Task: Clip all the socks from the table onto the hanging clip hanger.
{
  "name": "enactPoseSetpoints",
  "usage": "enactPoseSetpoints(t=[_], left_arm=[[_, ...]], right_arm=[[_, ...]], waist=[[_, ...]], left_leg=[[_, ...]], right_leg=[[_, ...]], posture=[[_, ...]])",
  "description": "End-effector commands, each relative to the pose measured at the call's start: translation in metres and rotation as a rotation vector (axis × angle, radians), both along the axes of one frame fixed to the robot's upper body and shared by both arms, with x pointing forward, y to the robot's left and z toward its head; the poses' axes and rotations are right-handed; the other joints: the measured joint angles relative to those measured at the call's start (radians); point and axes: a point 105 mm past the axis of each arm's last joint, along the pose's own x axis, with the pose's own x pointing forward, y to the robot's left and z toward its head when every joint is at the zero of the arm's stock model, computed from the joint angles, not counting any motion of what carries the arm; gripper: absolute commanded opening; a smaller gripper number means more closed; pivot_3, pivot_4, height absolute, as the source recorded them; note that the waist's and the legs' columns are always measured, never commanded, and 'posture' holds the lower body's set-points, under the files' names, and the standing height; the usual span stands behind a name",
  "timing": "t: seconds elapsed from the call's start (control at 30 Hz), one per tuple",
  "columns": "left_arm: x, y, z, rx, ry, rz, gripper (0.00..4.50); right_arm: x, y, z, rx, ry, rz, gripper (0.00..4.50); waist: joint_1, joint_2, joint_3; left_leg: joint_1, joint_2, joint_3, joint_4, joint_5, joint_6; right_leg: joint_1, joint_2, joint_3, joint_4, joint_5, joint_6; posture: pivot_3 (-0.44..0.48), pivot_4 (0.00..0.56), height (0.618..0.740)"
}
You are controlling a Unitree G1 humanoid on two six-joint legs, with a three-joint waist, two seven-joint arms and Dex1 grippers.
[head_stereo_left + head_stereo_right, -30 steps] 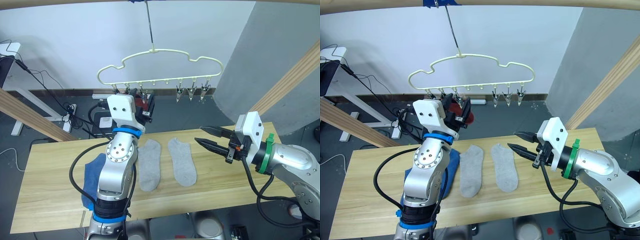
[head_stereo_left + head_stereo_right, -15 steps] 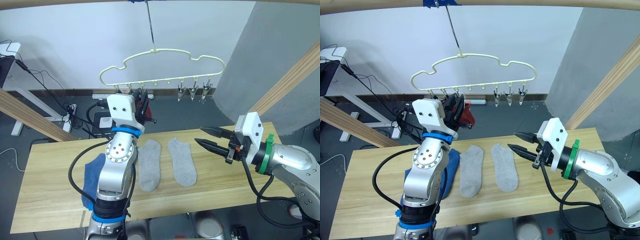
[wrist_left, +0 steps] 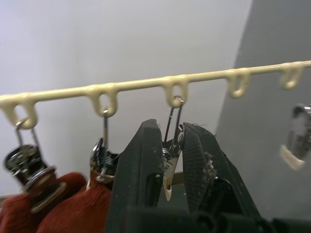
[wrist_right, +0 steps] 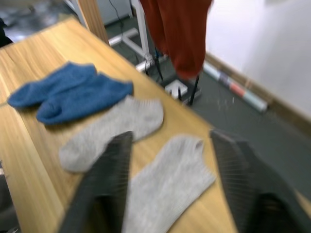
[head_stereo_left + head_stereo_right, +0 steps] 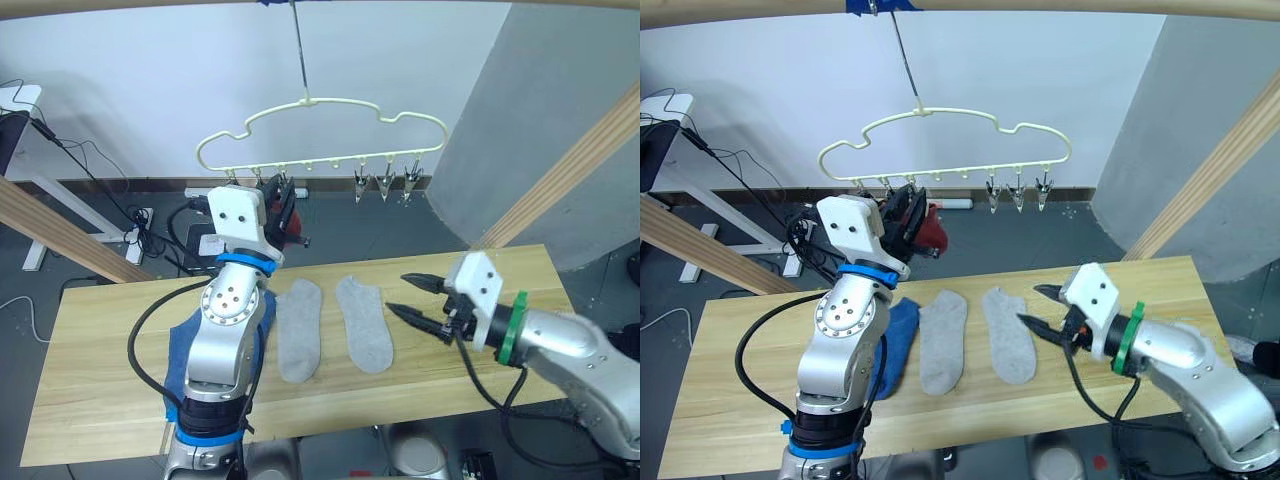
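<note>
The left gripper [image 3: 171, 160] was up at the clip hanger [image 5: 320, 125], fingers nearly together and pinching the third clip [image 3: 168, 167], right beside the two dark red socks [image 3: 58, 206] already hanging. The right gripper [image 5: 415, 300] hovered spread wide over the table [image 5: 100, 390], near two grey socks [image 5: 330, 325] and the blue socks [image 4: 68, 97].

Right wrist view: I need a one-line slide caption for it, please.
Open right gripper hovers above two grey socks beside two blue socks on the table.
</note>
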Motion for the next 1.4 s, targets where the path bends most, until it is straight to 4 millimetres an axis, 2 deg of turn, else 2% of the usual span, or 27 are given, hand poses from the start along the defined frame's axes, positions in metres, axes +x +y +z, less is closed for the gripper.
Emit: enactPoseSetpoints(t=[0.03,0.1,0.2,0.3,0.4,0.53,0.67,0.83,1.0,1.23,1.4], left_arm=[[-0.006,0.002,0.016,-0.042,-0.037,-0.071,0.49],[-0.006,0.002,0.018,-0.035,-0.033,-0.107,0.49],[-0.007,0.002,0.02,-0.027,-0.021,-0.154,0.49],[-0.008,0.001,0.019,-0.012,-0.006,-0.196,0.49],[-0.008,0.002,0.017,-0.008,0.014,-0.209,0.49],[-0.007,0.003,0.016,0.006,0.025,-0.216,0.48],[-0.007,0.004,0.015,0.01,0.032,-0.219,0.48],[-0.007,0.006,0.014,-0.002,0.048,-0.233,0.48],[-0.005,0.013,0.012,-0.003,0.068,-0.236,0.48],[-0.007,0.013,0.011,-0.02,0.106,-0.294,0.48],[-0.01,0.012,0.013,-0.029,0.135,-0.354,0.48]], right_arm=[[0.014,0.008,-0.011,-0.035,-0.051,-0.112,4.18],[0.021,0.016,-0.023,-0.041,-0.049,-0.154,4.5],[0.031,0.031,-0.045,-0.046,-0.03,-0.232,4.5],[0.046,0.034,-0.064,-0.047,-0.019,-0.364,4.5],[0.065,0.033,-0.074,-0.026,-0.022,-0.505,4.5],[0.075,0.044,-0.083,-0.011,-0.013,-0.534,4.5],[0.077,0.056,-0.096,-0.006,0.03,-0.535,4.5],[0.077,0.055,-0.118,-0.006,0.142,-0.591,4.5],[0.064,0.062,-0.136,-0.025,0.229,-0.551,4.5],[0.057,0.058,-0.147,-0.055,0.257,-0.546,2.26],[0.057,0.054,-0.142,-0.044,0.238,-0.531,0.68]], waist=[[-0.001,0.0,0.0],[-0.002,0.0,0.0],[-0.001,0.0,0.0],[0.0,0.0,0.0],[0.001,0.0,0.0],[0.001,0.0,0.0],[0.001,0.0,0.0],[0.001,0.0,0.0],[0.001,0.0,0.0],[0.002,0.0,-0.001],[0.003,0.0,-0.001]], left_leg=[[0.0,0.0,0.0,0.0,0.0,0.0],[0.001,0.0,0.0,0.0,0.0,0.0],[0.001,0.001,-0.001,0.0,0.0,-0.001],[0.0,0.001,-0.001,0.0,0.0,-0.001],[0.0,0.002,-0.001,0.0,0.0,-0.001],[0.0,0.002,-0.001,-0.001,0.0,-0.001],[0.0,0.002,-0.001,-0.001,0.0,0.0],[0.0,0.003,-0.001,-0.001,0.0,0.0],[0.001,0.003,-0.001,-0.001,0.0,0.0],[0.001,0.003,-0.002,-0.001,0.0,0.0],[0.001,0.003,-0.002,-0.001,0.0,0.0]], right_leg=[[0.0,0.0,0.0,0.0,0.0,0.0],[0.0,0.0,0.0,0.001,0.0,0.0],[0.0,0.001,-0.001,0.001,0.0,0.0],[-0.001,0.0,0.0,0.001,0.0,0.0],[-0.001,-0.001,0.0,0.0,0.0,0.0],[-0.001,-0.002,0.0,0.001,0.0,0.0],[-0.001,-0.001,-0.001,0.001,0.0,0.0],[-0.001,-0.001,0.0,0.001,0.0,0.0],[-0.001,-0.002,0.0,0.001,0.0,0.0],[0.0,-0.001,-0.001,0.001,0.0,0.0],[0.0,-0.001,-0.001,0.001,0.0,0.0]], posture=[[-0.285,0.323,0.74],[-0.279,0.326,0.74],[-0.266,0.331,0.74],[-0.263,0.333,0.74],[-0.253,0.332,0.74],[-0.246,0.334,0.74],[-0.246,0.334,0.74],[-0.231,0.332,0.74],[-0.227,0.329,0.74],[-0.227,0.327,0.74],[-0.226,0.325,0.74]])
